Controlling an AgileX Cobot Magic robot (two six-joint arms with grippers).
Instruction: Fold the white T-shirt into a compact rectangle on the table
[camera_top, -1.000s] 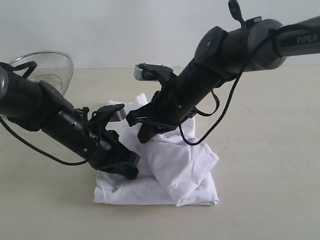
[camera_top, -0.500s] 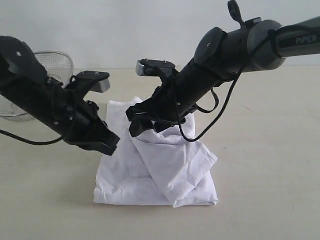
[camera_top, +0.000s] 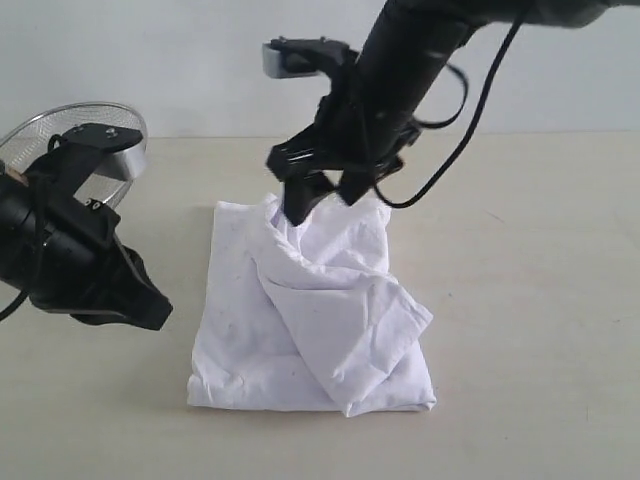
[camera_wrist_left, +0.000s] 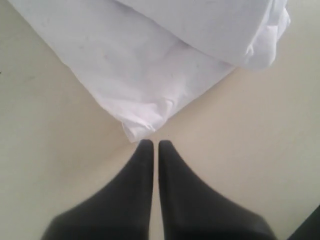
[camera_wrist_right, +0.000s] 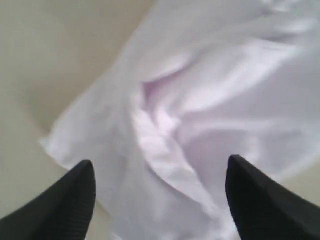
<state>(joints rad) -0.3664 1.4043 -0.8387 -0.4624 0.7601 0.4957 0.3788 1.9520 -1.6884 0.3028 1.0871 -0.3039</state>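
Far left, a wire-mesh basket (camera_top: 40, 128) sits at the back of the worktop (camera_top: 540, 300), half hidden behind the left arm. The left gripper (camera_top: 148, 314) hangs well above bare wood just left of the white T-shirt (camera_top: 300, 330). Its jaws are pressed together with nothing in them, and the tips point at a corner of the cloth without touching it.

The shirt lies in the middle of the worktop, gathered into a thick, roughly rectangular bundle. Only plain white fabric shows, and I can see no lettering or tag. The left half lies fairly flat. Across the right half a loose flap runs diagonally, puffed and creased, ending in a rumpled near-right corner. The far edge bunches up into a small peak.

Over that far edge hangs the right gripper (camera_top: 325, 200), jaws spread wide and holding nothing. From here I cannot tell whether one tip brushes the peak. To its right the worktop is bare.

I'd say the folding is mostly done, since the bundle is compact. What seems left is tidying: laying the diagonal flap flat, pressing down the far ridge and squaring the edges.
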